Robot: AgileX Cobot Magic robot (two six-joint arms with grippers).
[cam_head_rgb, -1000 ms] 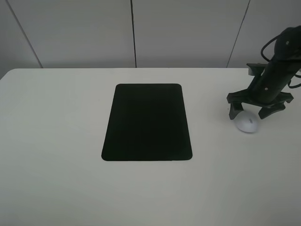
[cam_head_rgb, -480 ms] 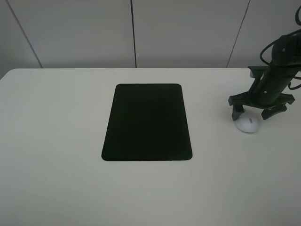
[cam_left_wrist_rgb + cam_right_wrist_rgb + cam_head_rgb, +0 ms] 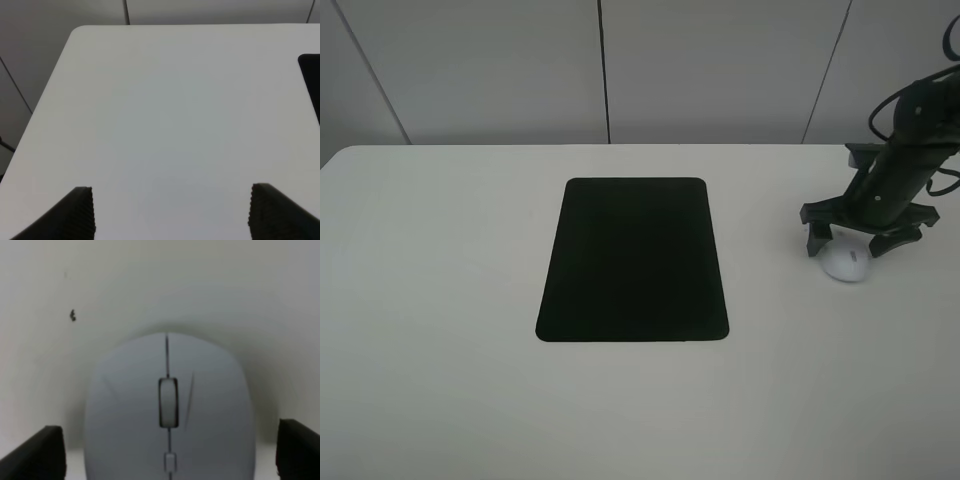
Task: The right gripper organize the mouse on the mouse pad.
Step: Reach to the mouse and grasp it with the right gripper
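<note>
The right gripper (image 3: 850,246) has shifted slightly, spread open around the mouse (image 3: 844,265).

The right hand (image 3: 847,243) points straight down, low over the table. Its two fingers (image 3: 815,238) are spread wide apart. The black arm (image 3: 905,140) above the hand leans up and away from it. The left hand (image 3: 172,212) holds its fingers equally wide apart.
</note>
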